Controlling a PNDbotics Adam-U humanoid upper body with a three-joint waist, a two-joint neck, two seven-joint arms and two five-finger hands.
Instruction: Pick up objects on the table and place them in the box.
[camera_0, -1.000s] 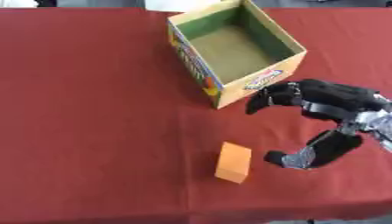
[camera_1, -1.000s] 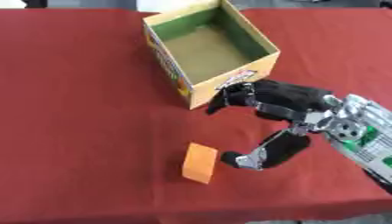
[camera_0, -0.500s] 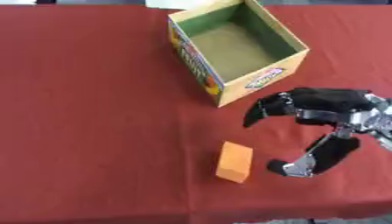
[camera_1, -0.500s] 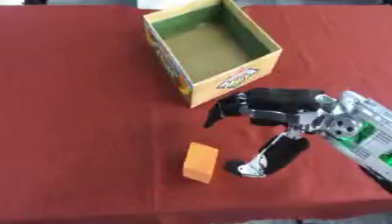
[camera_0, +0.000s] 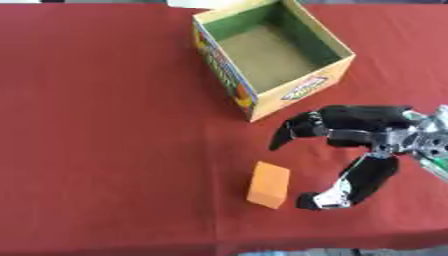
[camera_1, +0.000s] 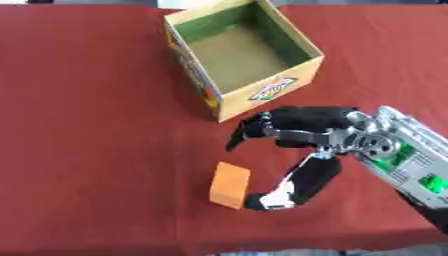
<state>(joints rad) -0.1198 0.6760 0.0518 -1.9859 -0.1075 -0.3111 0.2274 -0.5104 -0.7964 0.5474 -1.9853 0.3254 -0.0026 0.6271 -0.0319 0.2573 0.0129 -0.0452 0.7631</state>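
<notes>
Red cloth covers the whole table (camera_0: 96, 125), and we look down on it from above.

From the left eye view, we see an open cardboard box (camera_0: 273, 56) standing at the far side. Its inside is green and brown, and we see nothing in it. An orange block (camera_0: 269, 184) lies on the cloth nearer to us, well apart from the box. Our right hand (camera_0: 354, 142) comes in from the right side. Its fingers and thumb are spread wide like a big claw, and they hold nothing. The thumb tip sits just beside the block, but we cannot tell if it touches.

From the right eye view, we see the same things a little more to the left. The fingers (camera_1: 249, 131) hang above the cloth between the box and the block. Our left hand does not show at all.

We think the job has hardly begun. The block is not yet picked up, and it must go into the box.
</notes>
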